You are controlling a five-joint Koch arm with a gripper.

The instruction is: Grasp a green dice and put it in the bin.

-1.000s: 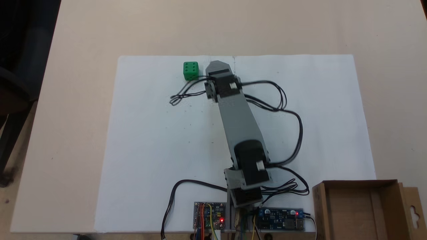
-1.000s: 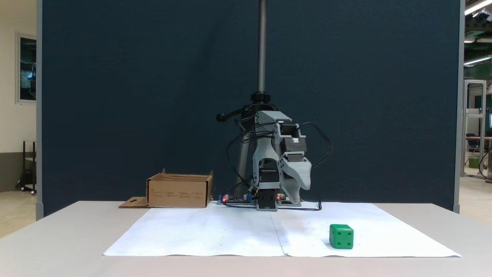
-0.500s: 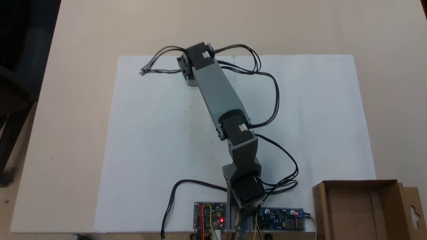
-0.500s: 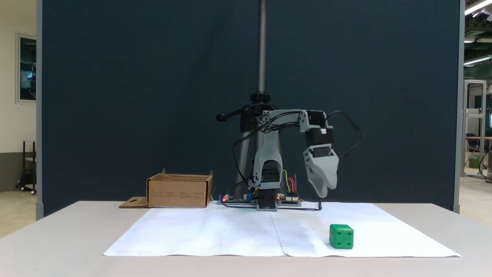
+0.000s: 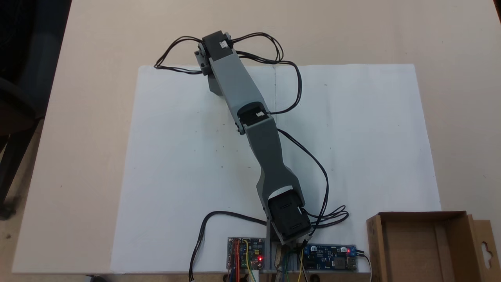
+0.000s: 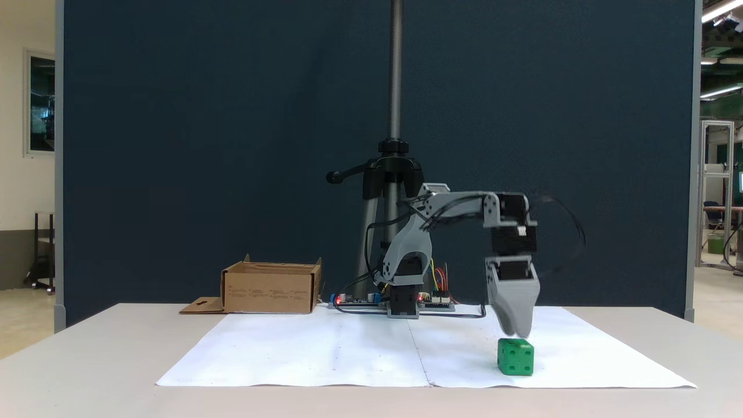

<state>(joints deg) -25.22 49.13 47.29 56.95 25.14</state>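
Note:
The green dice [image 6: 515, 356] sits on the white paper, near its front edge on the right side of the fixed view that looks across the table. My gripper [image 6: 516, 332] hangs down at a slight tilt right over it, tips just above its top face. The jaws line up one behind the other, so whether they are open or shut cannot be told. In the fixed view from above, my outstretched arm [image 5: 235, 88] covers the dice. The bin, a brown cardboard box [image 6: 270, 288], stands far left beside my base; from above the bin [image 5: 373, 243] is at the bottom right.
A white paper sheet [image 5: 364, 129] covers the middle of the beige table [image 5: 458, 47]. Circuit boards [image 5: 246, 252] with red lights and loose black cables [image 5: 313, 172] lie by my base. A metal stand pole [image 6: 395, 87] rises behind, before a dark blue panel.
My arm has stretched away from its base and dropped. The gripper went from nearer the base to just above the dice. The dice and bin have not moved.

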